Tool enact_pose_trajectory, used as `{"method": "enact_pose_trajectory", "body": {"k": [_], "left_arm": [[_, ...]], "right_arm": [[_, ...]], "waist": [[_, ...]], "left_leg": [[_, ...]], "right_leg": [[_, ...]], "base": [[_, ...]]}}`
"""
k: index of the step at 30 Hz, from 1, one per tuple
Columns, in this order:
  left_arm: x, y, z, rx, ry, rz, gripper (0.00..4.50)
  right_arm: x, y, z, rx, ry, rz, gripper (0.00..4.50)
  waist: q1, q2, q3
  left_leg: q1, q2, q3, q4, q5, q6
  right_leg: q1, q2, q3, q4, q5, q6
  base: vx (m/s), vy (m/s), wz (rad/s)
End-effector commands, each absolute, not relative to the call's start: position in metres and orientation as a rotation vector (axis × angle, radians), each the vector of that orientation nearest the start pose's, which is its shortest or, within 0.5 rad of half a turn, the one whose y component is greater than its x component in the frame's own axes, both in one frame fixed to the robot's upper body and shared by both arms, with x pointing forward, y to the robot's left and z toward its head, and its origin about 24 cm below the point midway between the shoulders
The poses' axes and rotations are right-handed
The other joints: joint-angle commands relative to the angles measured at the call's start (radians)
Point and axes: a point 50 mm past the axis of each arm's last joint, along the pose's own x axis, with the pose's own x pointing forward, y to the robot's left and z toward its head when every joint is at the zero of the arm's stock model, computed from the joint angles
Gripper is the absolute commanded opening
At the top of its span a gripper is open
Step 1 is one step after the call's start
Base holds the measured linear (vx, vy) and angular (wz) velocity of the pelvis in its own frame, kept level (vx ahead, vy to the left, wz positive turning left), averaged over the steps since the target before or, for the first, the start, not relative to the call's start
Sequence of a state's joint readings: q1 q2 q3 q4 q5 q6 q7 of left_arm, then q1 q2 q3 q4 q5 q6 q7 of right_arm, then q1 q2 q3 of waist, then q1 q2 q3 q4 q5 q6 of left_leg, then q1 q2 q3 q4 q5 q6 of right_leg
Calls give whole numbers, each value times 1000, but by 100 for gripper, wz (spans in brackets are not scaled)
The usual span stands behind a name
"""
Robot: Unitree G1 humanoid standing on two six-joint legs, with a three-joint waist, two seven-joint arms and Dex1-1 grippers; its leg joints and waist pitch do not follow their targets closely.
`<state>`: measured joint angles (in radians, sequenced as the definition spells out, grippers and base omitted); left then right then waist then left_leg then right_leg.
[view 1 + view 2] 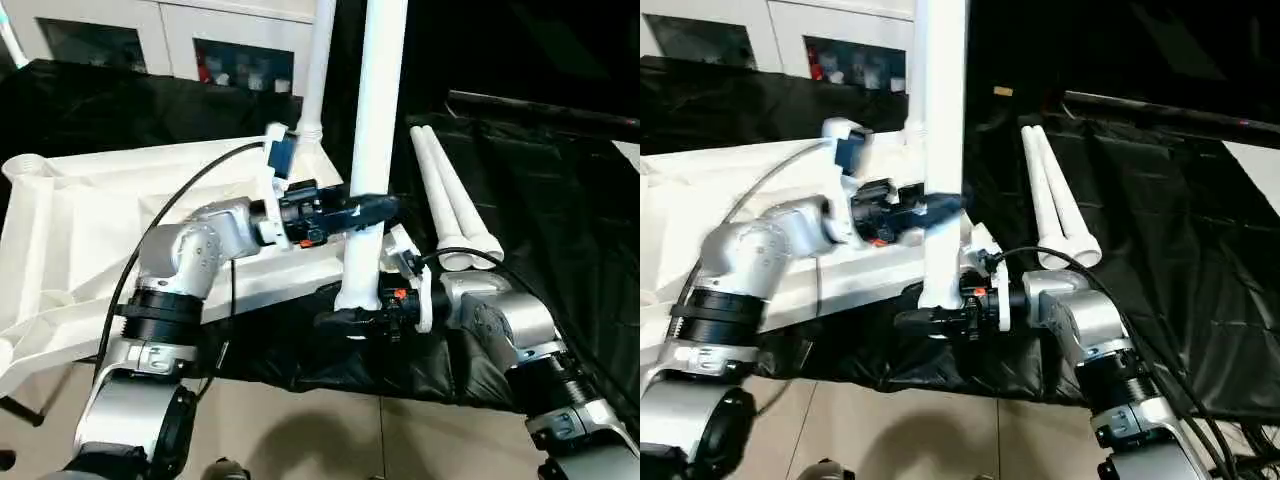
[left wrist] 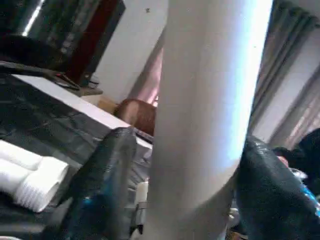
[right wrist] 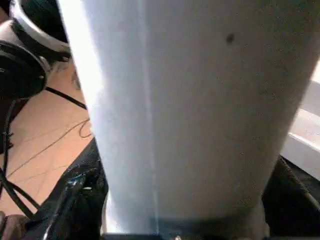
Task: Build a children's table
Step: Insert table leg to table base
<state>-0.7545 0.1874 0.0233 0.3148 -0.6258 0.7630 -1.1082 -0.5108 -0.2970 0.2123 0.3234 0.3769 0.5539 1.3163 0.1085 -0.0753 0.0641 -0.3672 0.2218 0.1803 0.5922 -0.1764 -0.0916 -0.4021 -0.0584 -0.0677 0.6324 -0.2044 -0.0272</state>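
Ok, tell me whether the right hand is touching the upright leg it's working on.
Touching. In the left eye view the right hand is clamped around the flared base of the upright leg; the right wrist view shows its fingers pressed against both sides.

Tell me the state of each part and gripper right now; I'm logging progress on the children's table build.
Table top: lying underside up on the black-covered work table.
Far leg: upright at the top's far corner.
Near leg: upright, both grippers around it.
Two spare legs: lying side by side on the work table.
Left gripper: fingers either side of the near leg's mid-shaft.
Right gripper: at the near leg's base.
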Motion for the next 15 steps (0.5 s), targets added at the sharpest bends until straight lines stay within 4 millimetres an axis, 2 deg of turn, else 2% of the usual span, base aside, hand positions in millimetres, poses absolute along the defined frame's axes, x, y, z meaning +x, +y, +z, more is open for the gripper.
{"method": "enact_pose_trajectory", "body": {"k": [1,4,5,8,11,15], "left_arm": [[326,81,167,-475,131,-1442,272],[325,82,169,-500,111,-1436,268],[325,83,170,-510,103,-1435,237],[325,84,172,-519,81,-1428,231],[326,83,171,-513,81,-1390,199],[329,84,170,-504,86,-1332,193]], "right_arm": [[295,-103,82,194,402,1514,273],[296,-103,83,192,398,1509,273],[296,-103,83,192,397,1508,273],[297,-103,83,190,393,1504,273],[298,-103,84,169,377,1492,273],[299,-103,86,161,366,1480,273]], "waist": [[0,8,-78],[-1,7,-78],[-1,7,-78],[1,8,-78],[0,10,-79],[1,11,-80]], "left_leg": [[10,14,-2,-57,-63,27],[11,14,-1,-55,-51,34],[10,13,0,-55,-52,36],[11,13,0,-55,-56,35],[11,14,-1,-55,-55,34],[12,13,-1,-53,-51,36]], "right_leg": [[69,-76,50,-59,18,-227],[67,-74,49,-57,40,-236],[68,-74,50,-57,43,-240],[69,-75,50,-58,31,-237],[68,-74,49,-57,41,-236],[69,-73,49,-55,62,-242]], "base": [[0,0,0],[0,0,0],[0,0,0],[0,0,0],[0,0,0],[0,0,0]]}}
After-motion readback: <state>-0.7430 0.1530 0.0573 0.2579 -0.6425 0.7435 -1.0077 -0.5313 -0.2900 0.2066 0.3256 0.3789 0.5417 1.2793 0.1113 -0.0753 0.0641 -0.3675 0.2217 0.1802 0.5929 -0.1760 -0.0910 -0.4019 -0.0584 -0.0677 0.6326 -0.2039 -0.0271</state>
